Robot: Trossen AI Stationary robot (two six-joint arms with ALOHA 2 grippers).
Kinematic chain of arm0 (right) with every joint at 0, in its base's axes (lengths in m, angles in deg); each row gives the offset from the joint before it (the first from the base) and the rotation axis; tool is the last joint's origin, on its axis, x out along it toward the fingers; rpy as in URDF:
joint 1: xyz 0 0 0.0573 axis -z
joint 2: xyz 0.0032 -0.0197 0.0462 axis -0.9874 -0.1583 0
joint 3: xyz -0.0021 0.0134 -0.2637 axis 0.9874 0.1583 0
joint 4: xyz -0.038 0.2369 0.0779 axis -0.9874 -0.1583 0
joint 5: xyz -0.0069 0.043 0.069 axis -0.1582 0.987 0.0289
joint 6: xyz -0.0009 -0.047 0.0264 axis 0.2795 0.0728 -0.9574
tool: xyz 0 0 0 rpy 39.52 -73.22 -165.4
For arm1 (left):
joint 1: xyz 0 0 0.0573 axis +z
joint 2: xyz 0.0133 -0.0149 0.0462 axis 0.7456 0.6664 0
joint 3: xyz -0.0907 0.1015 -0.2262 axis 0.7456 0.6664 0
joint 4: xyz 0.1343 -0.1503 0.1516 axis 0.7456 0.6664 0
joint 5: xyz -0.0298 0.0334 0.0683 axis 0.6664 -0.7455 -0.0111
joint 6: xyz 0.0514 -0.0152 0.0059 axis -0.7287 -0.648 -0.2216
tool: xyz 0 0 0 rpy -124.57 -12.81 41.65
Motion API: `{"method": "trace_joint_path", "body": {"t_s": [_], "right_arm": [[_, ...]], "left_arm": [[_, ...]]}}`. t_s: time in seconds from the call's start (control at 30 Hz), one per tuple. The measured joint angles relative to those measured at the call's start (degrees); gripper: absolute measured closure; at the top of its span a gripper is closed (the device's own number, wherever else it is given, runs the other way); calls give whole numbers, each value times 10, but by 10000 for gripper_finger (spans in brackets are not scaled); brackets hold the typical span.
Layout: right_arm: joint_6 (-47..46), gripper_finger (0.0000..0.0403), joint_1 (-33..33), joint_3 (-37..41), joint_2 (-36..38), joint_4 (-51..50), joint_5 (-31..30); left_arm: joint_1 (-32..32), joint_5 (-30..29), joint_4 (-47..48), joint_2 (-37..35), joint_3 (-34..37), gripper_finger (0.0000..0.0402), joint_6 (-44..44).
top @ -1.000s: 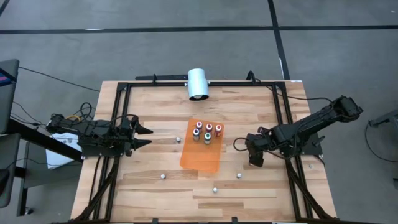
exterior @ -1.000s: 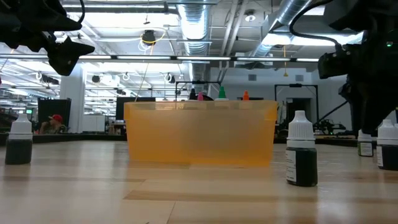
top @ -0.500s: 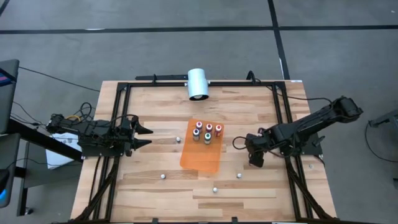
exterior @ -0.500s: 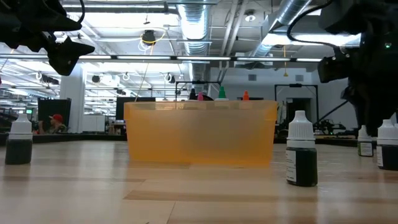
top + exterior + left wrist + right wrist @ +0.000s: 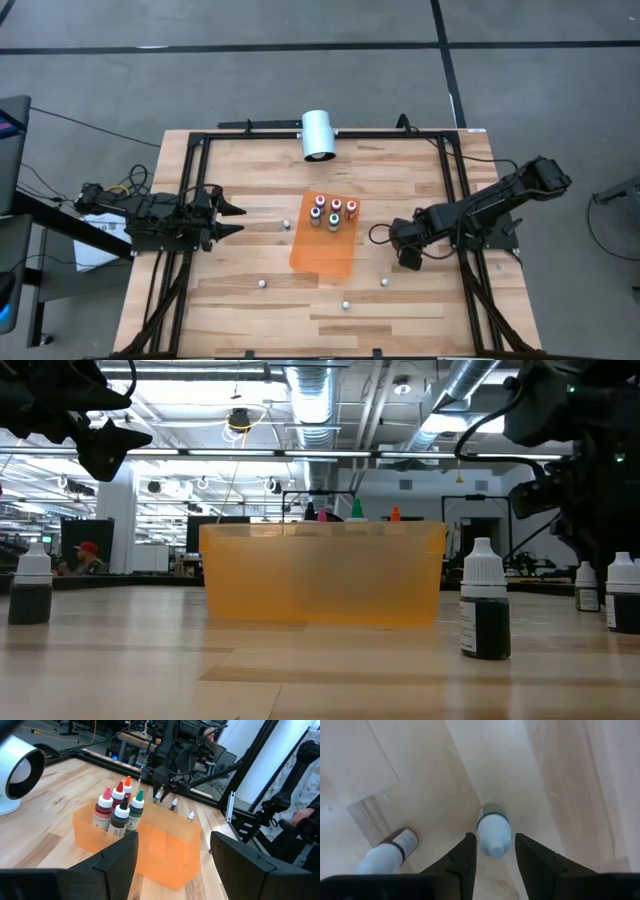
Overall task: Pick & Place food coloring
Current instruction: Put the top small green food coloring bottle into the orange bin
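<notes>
- The right gripper (image 5: 492, 852) points down at the pale wooden surface (image 5: 250, 180), to the right of the translucent orange plastic tray (image 5: 323, 255). Its jaws stand narrowly apart on either side of a small white-capped food coloring bottle (image 5: 493, 827); whether they press on it cannot be told.
- A second small white-capped bottle (image 5: 387, 852) stands just beside that gripper.
- Five food coloring bottles with red, pink, orange, green and black tops (image 5: 120, 807) stand together at one end of the tray.
- Other tiny bottles stand scattered on the surface, one (image 5: 485, 612) near the tray.
- The left gripper (image 5: 233, 219) waits at the left edge, jaws wide and empty.
- A white cylinder (image 5: 319, 135) lies at the far edge.
</notes>
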Motion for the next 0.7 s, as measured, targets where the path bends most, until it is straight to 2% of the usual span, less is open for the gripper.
{"method": "trace_joint_path", "body": {"t_s": [0.7], "right_arm": [[15,281,29,0,19,22,-1]], "left_arm": [[0,0,0,0,0,161,0]]}}
